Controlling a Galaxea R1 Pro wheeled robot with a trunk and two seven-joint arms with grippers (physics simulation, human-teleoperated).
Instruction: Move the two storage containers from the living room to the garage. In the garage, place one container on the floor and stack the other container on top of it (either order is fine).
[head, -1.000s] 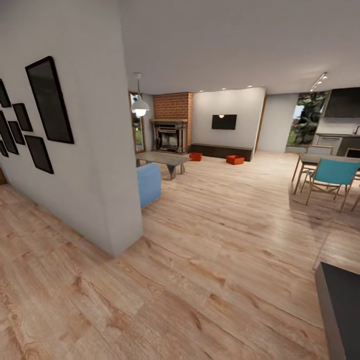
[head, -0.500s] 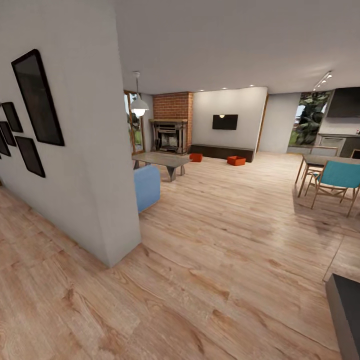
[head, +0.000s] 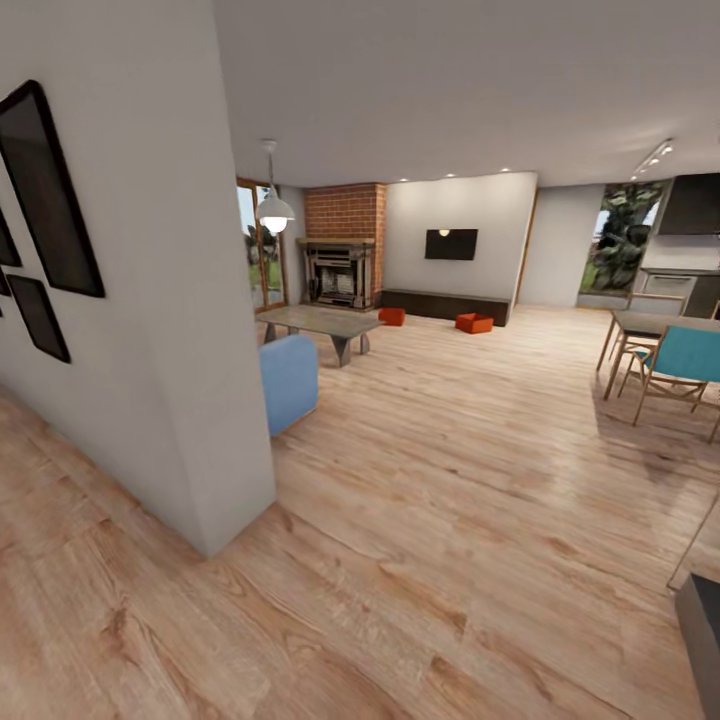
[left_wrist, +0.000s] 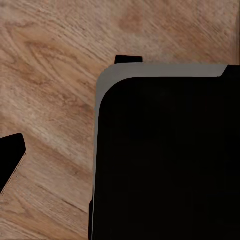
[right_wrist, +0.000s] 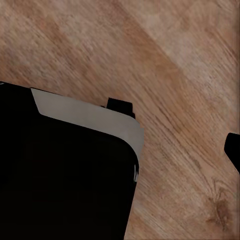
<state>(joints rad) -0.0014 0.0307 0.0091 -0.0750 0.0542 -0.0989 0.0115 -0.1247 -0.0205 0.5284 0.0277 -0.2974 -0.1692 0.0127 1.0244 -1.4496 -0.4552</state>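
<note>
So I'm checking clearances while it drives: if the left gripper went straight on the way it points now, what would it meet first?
Probably the robot's own dark base, which sits right in the wrist camera's line; beside it lies only wood floor. Depth is hard to judge.

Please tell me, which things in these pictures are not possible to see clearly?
- Two storage containers: too small in the head view to tell whether anything is inside.
- Blue sofa: mostly hidden behind the white wall corner, head view.
- Both hands: open or shut cannot be told; in the wrist views a dark body blocks much.
</note>
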